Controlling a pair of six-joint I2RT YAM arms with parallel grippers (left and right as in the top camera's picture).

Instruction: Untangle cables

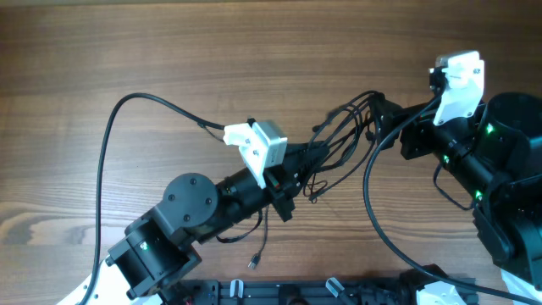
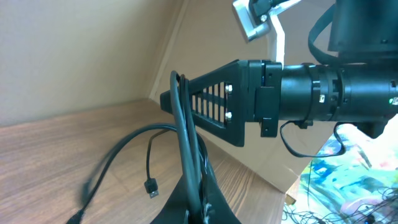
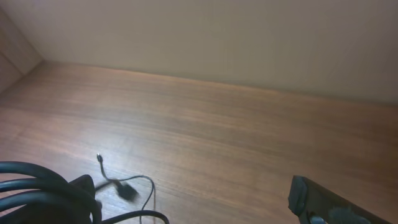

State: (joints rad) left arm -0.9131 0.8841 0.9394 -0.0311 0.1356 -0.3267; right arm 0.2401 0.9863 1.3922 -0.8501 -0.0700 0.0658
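The cables (image 1: 343, 135) are a tangle of thin black wires bunched between the two arms at centre right. My left gripper (image 1: 306, 165) is shut on a strand of them. In the left wrist view the cables (image 2: 184, 130) rise from the shut left gripper (image 2: 202, 205) to the tip of the right gripper (image 2: 205, 102), where they hook over one finger. A small USB plug (image 2: 151, 185) dangles beside them. My right gripper (image 1: 378, 120) stands wide open. In its own view the right gripper (image 3: 189, 199) has cables (image 3: 31, 186) looped round the left finger, and a small plug end (image 3: 127, 190) lies on the wood.
A thicker black arm cable (image 1: 114, 127) arcs over the table at left, and another (image 1: 373, 212) curves below the right arm. A loose plug end (image 1: 252, 263) lies near the front edge. A beige wall (image 3: 217, 37) bounds the far side of the wooden table (image 1: 169, 51).
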